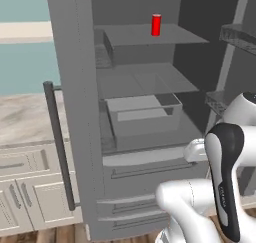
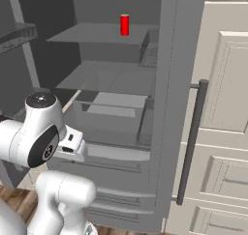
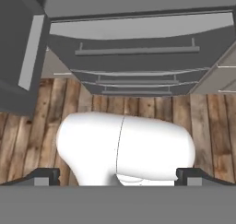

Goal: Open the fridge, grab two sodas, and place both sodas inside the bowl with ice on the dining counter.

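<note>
- The tall grey fridge (image 1: 100, 137) stood open, its bar-handled door (image 1: 75, 107) swung aside.
- One small red cylindrical soda can (image 1: 156, 25) stood upright on the top shelf (image 1: 145, 37).
- The two-finger gripper (image 3: 118, 176) pointed down at the wooden floor (image 3: 207, 126), jaws spread wide, holding nothing.

Lighting's flat and even everywhere, typical render look, no obvious lamp or direction. The fridge (image 1: 145, 112) interior reads dim and grey, darkest toward its back wall and upper right side in the left base view, with only soft shading under the shelves rather than real cast shadows. The red can (image 1: 156, 25) pops because it's the only saturated thing in there. The white arm blows out to near pure white in the hand view, but just gets a gentle gradient in the base views. Everything's a bit soft and low-res, edges slightly fuzzy. Wood floor (image 3: 207, 126) in the hand view looks evenly lit, with no noticeable bending at the edges.
</note>
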### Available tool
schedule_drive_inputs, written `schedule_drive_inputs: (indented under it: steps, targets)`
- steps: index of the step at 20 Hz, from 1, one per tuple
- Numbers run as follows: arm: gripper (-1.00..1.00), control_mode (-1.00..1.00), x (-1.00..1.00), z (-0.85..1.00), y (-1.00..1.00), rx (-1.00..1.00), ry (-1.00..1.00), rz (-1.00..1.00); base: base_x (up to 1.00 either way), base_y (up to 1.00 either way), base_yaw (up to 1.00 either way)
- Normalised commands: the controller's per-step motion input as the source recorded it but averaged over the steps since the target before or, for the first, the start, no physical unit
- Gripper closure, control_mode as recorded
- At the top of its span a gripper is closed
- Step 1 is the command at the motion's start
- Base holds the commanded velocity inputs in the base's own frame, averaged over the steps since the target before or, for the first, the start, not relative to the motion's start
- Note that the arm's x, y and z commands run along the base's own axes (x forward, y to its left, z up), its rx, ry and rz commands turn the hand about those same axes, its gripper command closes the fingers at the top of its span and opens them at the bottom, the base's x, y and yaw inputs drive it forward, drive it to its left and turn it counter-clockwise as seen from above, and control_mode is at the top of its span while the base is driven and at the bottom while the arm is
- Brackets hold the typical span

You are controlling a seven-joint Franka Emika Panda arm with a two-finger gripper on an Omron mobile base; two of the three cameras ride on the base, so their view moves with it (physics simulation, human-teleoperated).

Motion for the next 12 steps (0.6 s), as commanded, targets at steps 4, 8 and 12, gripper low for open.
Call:
schedule_drive_inputs:
  steps: [4, 8, 12]
  targets:
    - [-1.00, 1.00, 0.00, 0.00, 0.00, 0.00, 0.00, 0.00, 0.60, 0.06, -0.03]
    - [-1.00, 1.00, 0.00, 0.00, 0.00, 0.00, 0.00, 0.00, 0.60, 0.02, -0.02]
    - [-1.00, 1.00, 0.00, 0.00, 0.00, 0.00, 0.00, 0.00, 0.73, 0.00, -0.03]
